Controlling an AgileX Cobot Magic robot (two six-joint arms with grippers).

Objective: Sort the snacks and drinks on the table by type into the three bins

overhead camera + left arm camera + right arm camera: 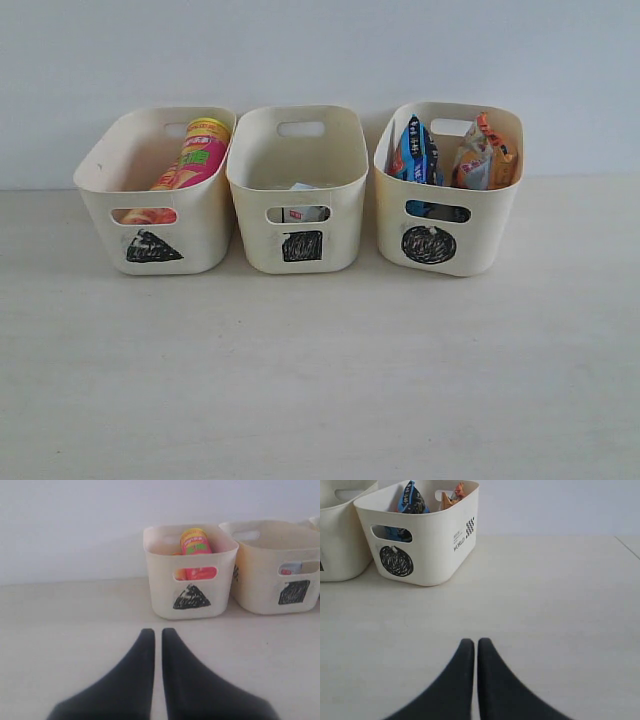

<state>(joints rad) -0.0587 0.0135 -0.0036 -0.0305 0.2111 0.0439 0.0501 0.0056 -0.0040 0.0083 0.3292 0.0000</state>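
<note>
Exterior view, table point(320, 380): no snack or drink lies loose on it, and neither arm shows here.
Exterior view, triangle bin point(205, 230): on the left, it holds a chip tube point(200, 150) with a yellow top and pink body, leaning against the wall. An orange edge beside it may be the second tube, but this is not certain.
Exterior view, square bin point(250, 230): in the middle. A small carton point(300, 213) shows through the handle cut-out and a white corner shows above the rim. A purple carton cannot be made out.
Exterior view, circle bin point(490, 240): on the right, with the blue-black bag point(420, 150) and the orange-tan bag point(485, 160) standing inside.
Left wrist view, left gripper point(157, 632): clenched on nothing, jaws nearly touching, well back from the triangle bin over bare table.
Left wrist view, contents: the tube point(195, 542) sits in the triangle bin point(165, 600). The carton point(290, 569) is seen through the square bin's handle.
Right wrist view, right gripper point(472, 642): clenched and empty, well apart from the circle bin point(440, 555).
Right wrist view, contents: both bags poke above the circle bin's rim.
Progress: the sorting looks finished by type. Only the second tube and the second carton remain unconfirmed.
</note>
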